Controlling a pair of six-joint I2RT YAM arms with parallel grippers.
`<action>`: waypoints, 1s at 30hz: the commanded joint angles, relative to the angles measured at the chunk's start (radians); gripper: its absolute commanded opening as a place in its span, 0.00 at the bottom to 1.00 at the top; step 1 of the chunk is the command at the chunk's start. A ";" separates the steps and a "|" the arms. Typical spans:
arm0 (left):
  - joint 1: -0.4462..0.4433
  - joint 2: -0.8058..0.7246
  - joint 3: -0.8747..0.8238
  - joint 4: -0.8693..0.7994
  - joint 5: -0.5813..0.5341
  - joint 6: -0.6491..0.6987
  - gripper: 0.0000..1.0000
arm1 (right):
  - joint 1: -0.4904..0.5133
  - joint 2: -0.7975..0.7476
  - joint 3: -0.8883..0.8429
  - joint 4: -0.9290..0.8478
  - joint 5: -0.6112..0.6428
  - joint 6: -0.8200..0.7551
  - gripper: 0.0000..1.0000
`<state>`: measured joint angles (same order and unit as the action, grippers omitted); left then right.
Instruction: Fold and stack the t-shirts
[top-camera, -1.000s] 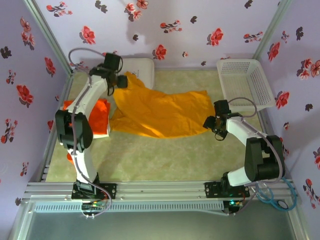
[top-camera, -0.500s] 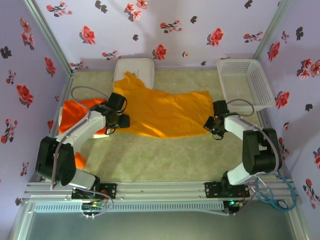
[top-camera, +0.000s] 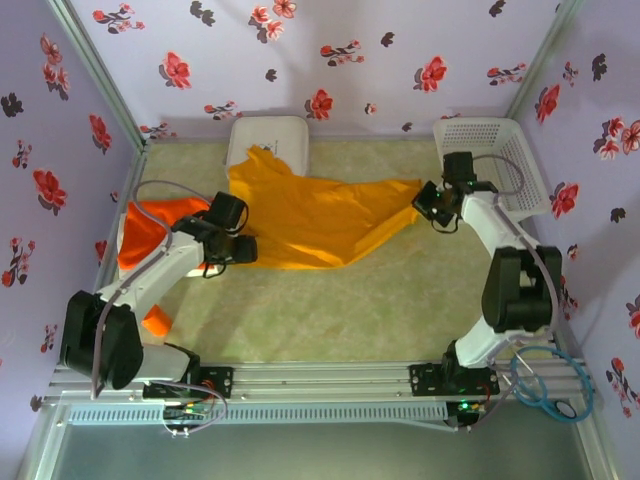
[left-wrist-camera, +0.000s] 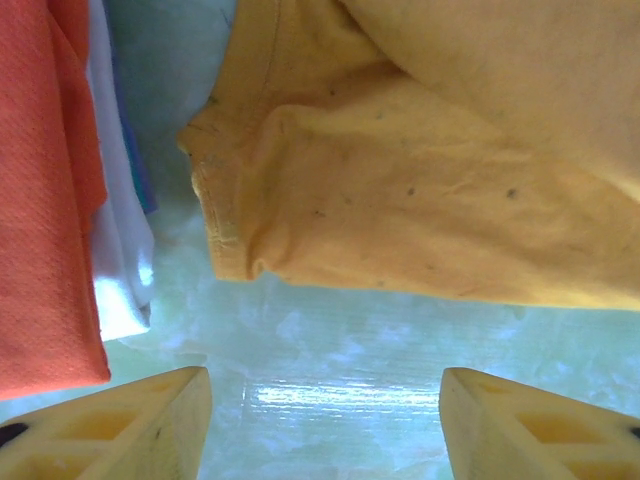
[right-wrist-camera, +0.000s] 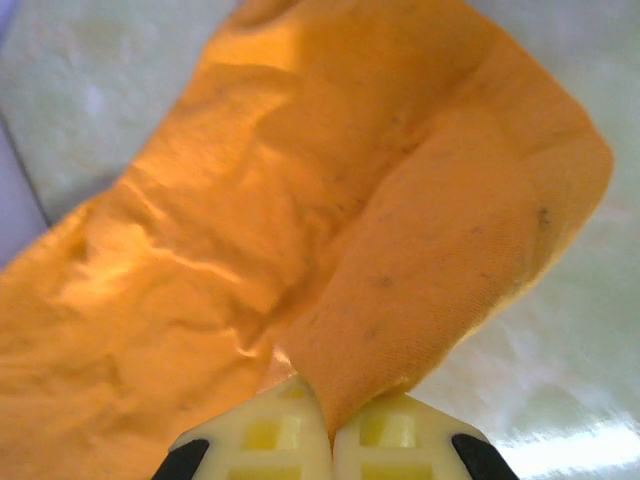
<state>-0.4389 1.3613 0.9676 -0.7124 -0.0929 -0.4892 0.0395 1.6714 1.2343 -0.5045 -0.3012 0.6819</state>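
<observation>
Mustard t-shirt (top-camera: 310, 220): soft, light, limp cloth. I judge it will sag and drag wherever it isn't held, so the hems and corners are the places to take it, not the middle.

Top view: it lies spread across the middle of the table (top-camera: 350, 320), its far-left part lapping onto the white box (top-camera: 285, 132). My right gripper (top-camera: 424, 203) is at its right corner, close to the basket (top-camera: 495, 160). My left gripper (top-camera: 248, 250) sits at its near-left edge, with the red-orange t-shirt (top-camera: 150, 222) piled just beside it on the left. The near half of the table is bare, giving open room to pull the cloth flat. The basket rim and the right wall crowd my right arm.

Left wrist view: my left gripper (left-wrist-camera: 325, 425) is parted wide and holds nothing. A stitched corner of the mustard t-shirt (left-wrist-camera: 420, 170) lies just ahead of the fingers, apart from them. That hem looks like a good hold. The red-orange t-shirt (left-wrist-camera: 45, 200) and the white t-shirt (left-wrist-camera: 122, 260) lie at the left, near enough to snag.

Right wrist view: my right gripper (right-wrist-camera: 330, 440) is clamped tight on a fold of the mustard t-shirt (right-wrist-camera: 300, 200), and cloth bunches upward from the pinch.
</observation>
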 joint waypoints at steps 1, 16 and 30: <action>-0.006 0.033 -0.029 0.024 0.015 -0.034 0.66 | -0.034 0.118 0.038 0.079 -0.147 0.082 0.02; -0.038 0.257 -0.045 0.151 -0.055 -0.060 0.71 | -0.035 -0.026 -0.089 0.061 -0.066 -0.021 0.99; -0.042 0.370 -0.014 0.266 -0.151 -0.061 0.46 | 0.010 -0.233 -0.197 -0.043 0.114 -0.112 0.99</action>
<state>-0.4763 1.6943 0.9440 -0.4606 -0.1848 -0.5480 0.0414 1.4696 1.0561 -0.5056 -0.2432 0.6041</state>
